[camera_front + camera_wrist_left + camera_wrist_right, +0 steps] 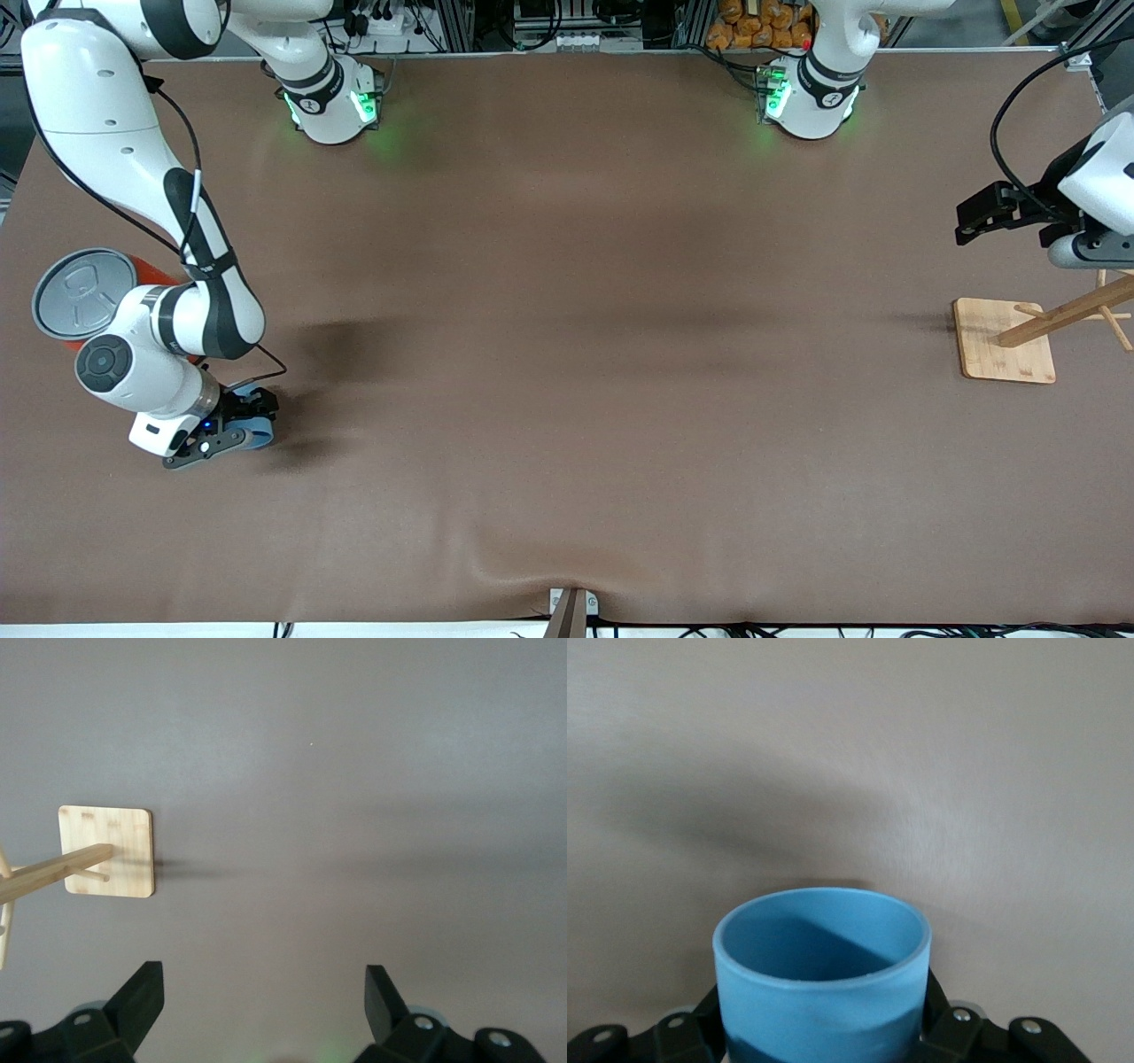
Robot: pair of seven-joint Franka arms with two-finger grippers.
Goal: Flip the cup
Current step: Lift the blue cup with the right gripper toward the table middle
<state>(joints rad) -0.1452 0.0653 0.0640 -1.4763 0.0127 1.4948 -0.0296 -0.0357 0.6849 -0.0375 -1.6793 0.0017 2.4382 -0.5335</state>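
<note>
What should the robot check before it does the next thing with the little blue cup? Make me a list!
1. Cup held: ok. The right gripper has its fingers on both sides of the cup.
2. Cup empty: ok as far as shown. The right wrist view shows only blue inside, though the bottom is partly hidden.
3. Cup lifted off the table: cannot tell.
4. Orange can close by: not ok. It stands beside the right arm, farther from the front camera than the cup, so a wide swing might bump it.
5. Left gripper out of the way: ok. It waits open high over the table beside the wooden rack at the left arm's end.
</note>
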